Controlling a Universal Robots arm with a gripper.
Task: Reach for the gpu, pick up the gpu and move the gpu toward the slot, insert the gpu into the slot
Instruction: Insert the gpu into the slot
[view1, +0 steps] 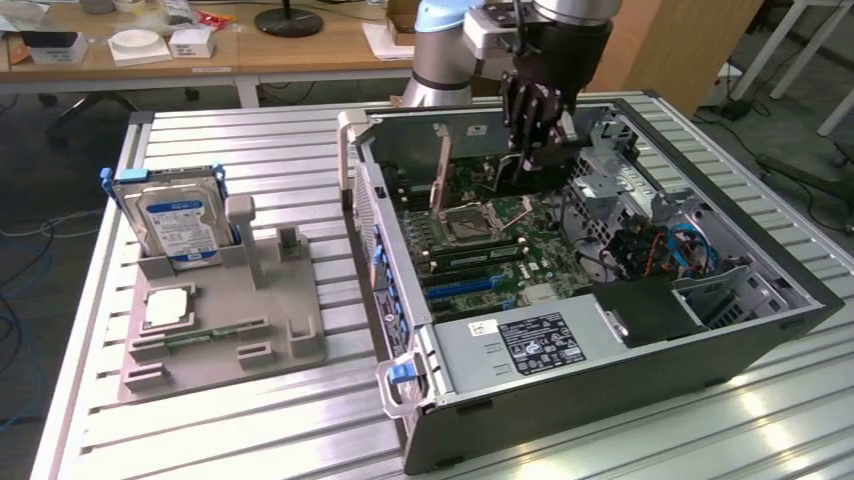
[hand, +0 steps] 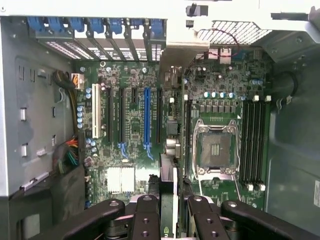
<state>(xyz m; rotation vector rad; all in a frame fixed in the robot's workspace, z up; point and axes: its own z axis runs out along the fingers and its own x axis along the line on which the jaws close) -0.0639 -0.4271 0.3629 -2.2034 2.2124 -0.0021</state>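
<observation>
My gripper (view1: 534, 140) hangs inside the open computer case (view1: 747, 330), over the green motherboard (hand: 130, 145). It is shut on the gpu (hand: 169, 170), a thin dark card seen edge-on between the black fingers (hand: 146, 215). The gpu (view1: 521, 175) stands upright with its lower edge well above the board. Several long slots lie side by side on the board. Among them are a blue slot (hand: 146, 117) and a black slot (hand: 158, 112) right beside the card. The card's edge touches no slot.
The square metal-framed processor socket (hand: 216, 150) and memory slots (hand: 252, 142) lie on the card's other side. A power supply (view1: 527, 345) fills the case's near end. At the exterior view's left, a grey fixture (view1: 214, 320) holds a silver hard drive (view1: 180, 225).
</observation>
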